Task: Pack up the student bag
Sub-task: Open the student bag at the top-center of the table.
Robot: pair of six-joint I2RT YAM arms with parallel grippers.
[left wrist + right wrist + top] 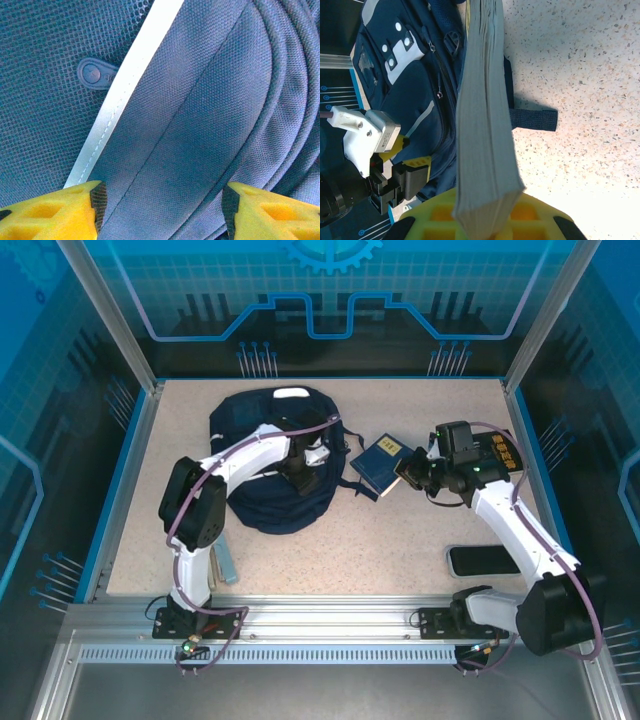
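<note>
Right gripper (412,472) clamps book (380,462) edge (may pivot, slip); left gripper (162,200) agape astride student bag (250,508) fabric, could miss fold

Item 1: student bag (262,502), dark navy, lying flat on the left half of the tabletop (350,540). Its white-grey patch (291,393) is toward the far edge.
Item 2: left gripper (300,478), down over the middle of the bag; jaws spread wide.
Item 3: navy book (378,462), yellow lettering on the cover, near mid-table, just beside the bag's right flank.
Item 4: right gripper (410,472), clamped on the book's right corner.
Item 5: black flat slab (483,560), near the near-right corner, well apart from the book.
Item 6: pale narrow bar (226,562), at the near edge, beside the left arm.
</note>
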